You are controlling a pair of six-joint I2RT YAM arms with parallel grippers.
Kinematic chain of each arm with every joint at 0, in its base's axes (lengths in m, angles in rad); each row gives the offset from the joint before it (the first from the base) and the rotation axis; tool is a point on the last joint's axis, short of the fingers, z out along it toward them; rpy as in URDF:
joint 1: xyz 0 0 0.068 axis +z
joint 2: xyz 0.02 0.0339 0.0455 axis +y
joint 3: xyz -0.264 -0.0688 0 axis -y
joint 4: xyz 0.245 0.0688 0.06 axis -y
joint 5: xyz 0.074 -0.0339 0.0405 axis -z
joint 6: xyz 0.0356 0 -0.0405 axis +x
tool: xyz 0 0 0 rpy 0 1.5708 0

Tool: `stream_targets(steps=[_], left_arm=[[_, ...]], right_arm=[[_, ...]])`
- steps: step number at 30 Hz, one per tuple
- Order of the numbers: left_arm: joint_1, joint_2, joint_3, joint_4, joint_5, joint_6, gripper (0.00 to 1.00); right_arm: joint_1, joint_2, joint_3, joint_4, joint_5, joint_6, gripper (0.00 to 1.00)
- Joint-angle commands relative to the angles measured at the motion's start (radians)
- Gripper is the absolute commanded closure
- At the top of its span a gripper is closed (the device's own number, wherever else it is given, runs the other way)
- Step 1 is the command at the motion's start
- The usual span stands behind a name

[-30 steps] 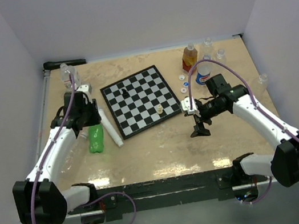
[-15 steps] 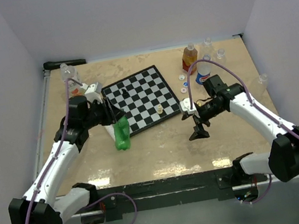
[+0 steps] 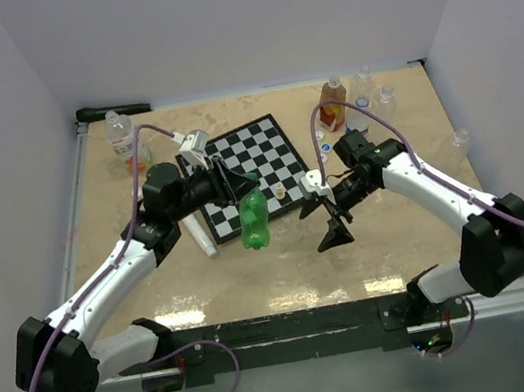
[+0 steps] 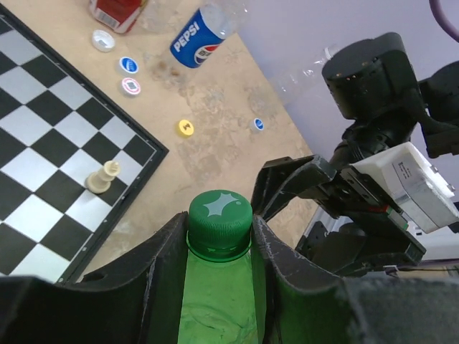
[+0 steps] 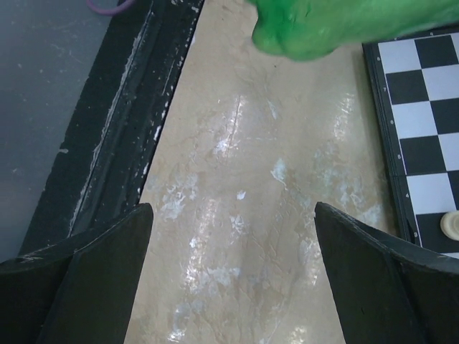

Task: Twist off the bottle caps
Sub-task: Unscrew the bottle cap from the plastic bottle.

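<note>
1. Top view: clamped on the green bottle (image 3: pixel 254 223) at the neck with the left pincer (image 3: pixel 243 187), body hanging below. Right pincer (image 3: pixel 331 224) spread wide, just beside, not touching.
2. Left wrist: green cap (image 4: pixel 220 213) poking out just past the tips. Squeeze firm, no tilting.
3. Right wrist: only a green bit of bottle ahead of the wide jaws. Gotta line up on the body, centre, then close and hold.
</note>
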Motion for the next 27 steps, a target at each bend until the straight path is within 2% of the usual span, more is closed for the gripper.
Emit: stream_targets(steps=[1,5,10,13,18,23,27], left_arm=[[-0.053,0.053,0.031,0.157,-0.026,-0.059,1.0],[-0.074,0.073,0.046,0.17,-0.043,-0.062,1.0],[-0.079,0.072,0.045,0.19,-0.061,-0.069,1.0],[-0.08,0.075,0.037,0.222,-0.069,-0.088,1.0],[-0.086,0.086,0.032,0.264,-0.092,-0.117,1.0],[-0.103,0.096,0.023,0.311,-0.122,-0.148,1.0],[-0.12,0.098,0.023,0.339,-0.167,-0.16,1.0]], right_arm=[[0.004,0.022,0.062,0.001,-0.109,0.041,0.02],[0.004,-0.007,0.041,0.076,-0.105,0.12,0.02],[0.004,-0.12,-0.039,0.353,-0.005,0.416,0.02],[0.004,-0.157,-0.068,0.456,0.035,0.527,0.02],[0.004,-0.183,-0.108,0.561,-0.006,0.673,0.02],[0.007,-0.246,-0.169,0.821,-0.002,0.975,0.02],[0.033,-0.237,-0.212,1.045,0.105,1.365,0.02]])
